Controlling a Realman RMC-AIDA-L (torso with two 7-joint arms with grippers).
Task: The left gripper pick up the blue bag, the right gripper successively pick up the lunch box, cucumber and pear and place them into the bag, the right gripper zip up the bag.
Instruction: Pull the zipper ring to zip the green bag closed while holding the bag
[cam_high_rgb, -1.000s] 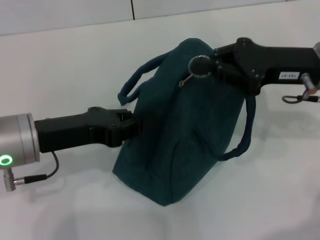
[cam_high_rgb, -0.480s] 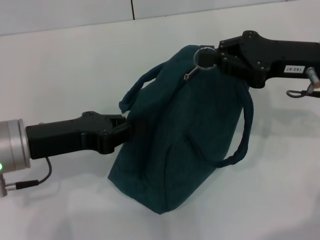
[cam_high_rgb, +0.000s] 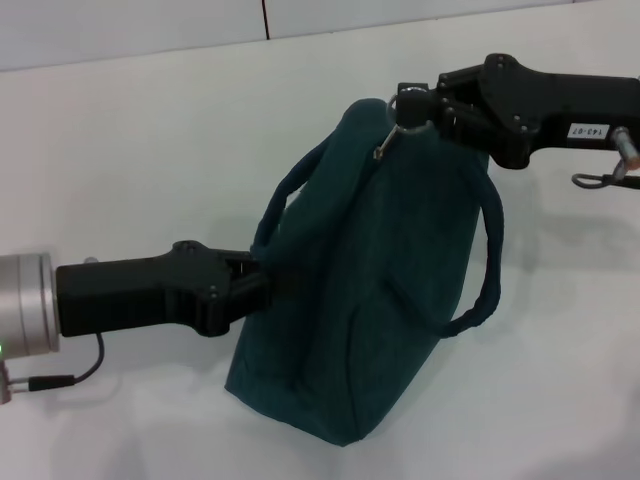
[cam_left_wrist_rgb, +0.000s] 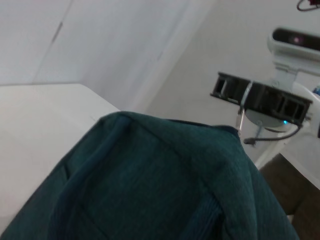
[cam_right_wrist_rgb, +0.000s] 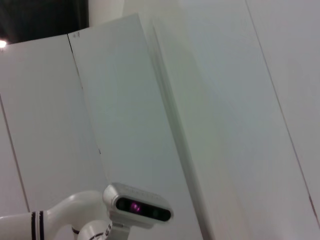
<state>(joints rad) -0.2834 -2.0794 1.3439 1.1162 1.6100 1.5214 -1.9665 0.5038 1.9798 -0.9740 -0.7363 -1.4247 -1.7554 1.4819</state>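
The blue bag (cam_high_rgb: 380, 270) stands closed in the middle of the white table, its loop handles hanging at both sides. My left gripper (cam_high_rgb: 258, 285) reaches in from the left, shut on the fabric of the bag's near left side. At the bag's top far corner my right gripper (cam_high_rgb: 412, 106) is shut on the metal ring zipper pull (cam_high_rgb: 386, 148). The left wrist view shows the bag (cam_left_wrist_rgb: 150, 185) close up, with the right gripper (cam_left_wrist_rgb: 248, 96) and the pull (cam_left_wrist_rgb: 242, 112) beyond it. Lunch box, cucumber and pear are out of view.
White tabletop (cam_high_rgb: 130, 140) surrounds the bag, with a white wall and a dark seam (cam_high_rgb: 266, 18) behind. The right wrist view shows only white wall panels and the left arm with its wrist camera (cam_right_wrist_rgb: 138, 206).
The right gripper has barely moved, still shut on the zipper pull. The left gripper has shifted a little at the same height, still holding the bag's side.
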